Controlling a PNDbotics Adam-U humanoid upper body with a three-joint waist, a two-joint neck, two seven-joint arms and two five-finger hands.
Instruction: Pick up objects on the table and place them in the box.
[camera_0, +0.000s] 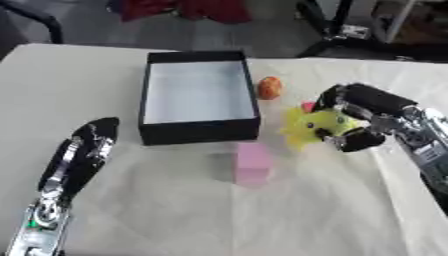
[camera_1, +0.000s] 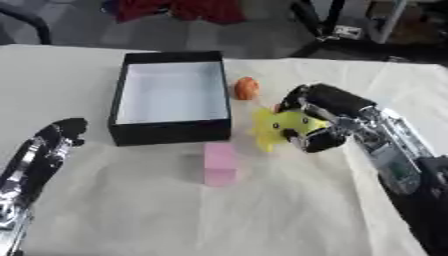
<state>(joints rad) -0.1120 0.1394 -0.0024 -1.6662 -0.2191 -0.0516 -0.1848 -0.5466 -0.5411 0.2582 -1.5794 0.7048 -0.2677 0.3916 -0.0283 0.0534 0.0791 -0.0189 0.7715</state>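
Observation:
A black box (camera_0: 199, 127) with a white inside stands open at the table's middle back and holds nothing that I can see. My right hand (camera_0: 360, 116) is curled round a yellow toy (camera_0: 311, 127) just right of the box's front corner. A small red thing (camera_0: 308, 106) peeks out behind the toy. An orange object (camera_0: 269, 87) lies by the box's right wall. A pink block (camera_0: 253, 162) sits in front of the box. My left hand (camera_0: 80, 150) rests open at the lower left, fingers pointing up.
The table wears a pale cloth (camera_0: 219, 215) with wrinkles. Beyond its far edge are dark chair legs (camera_0: 332, 30) and red fabric (camera_0: 184, 9) on the floor.

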